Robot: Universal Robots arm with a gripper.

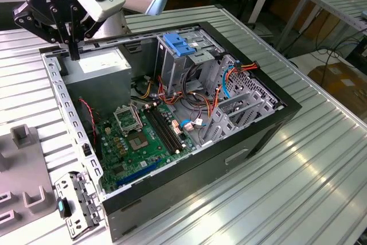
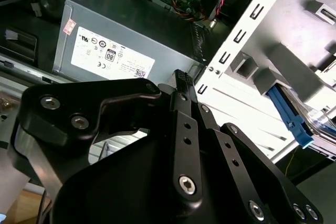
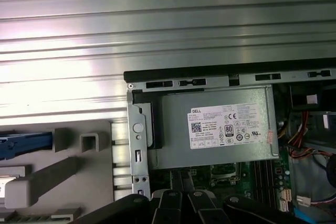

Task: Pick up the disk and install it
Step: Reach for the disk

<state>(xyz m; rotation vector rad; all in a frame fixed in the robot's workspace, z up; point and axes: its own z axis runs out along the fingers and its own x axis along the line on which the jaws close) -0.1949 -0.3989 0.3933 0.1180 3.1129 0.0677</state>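
My gripper (image 1: pixel 74 54) hangs over the back corner of the open computer case (image 1: pixel 269 120), at the exterior view's left, just above the grey power supply box (image 1: pixel 98 66). Its black fingers (image 2: pixel 181 77) are pressed together with nothing between them. In both wrist views a part of the disk shows: a blue side rail (image 3: pixel 26 145) at the picture's edge, lying on the grey fixture (image 3: pixel 47 174) outside the case. The same rail (image 2: pixel 290 118) shows beyond the case's perforated metal frame (image 2: pixel 247 30), apart from the gripper.
Inside the case are a green motherboard (image 1: pixel 137 142), loose red and blue cables (image 1: pixel 226 76) and a drive cage holding a light-blue bracket (image 1: pixel 180 44). The grey power supply box with its white sticker (image 3: pixel 226 127) lies under the gripper. The case stands on a ribbed metal table (image 1: pixel 298 199).
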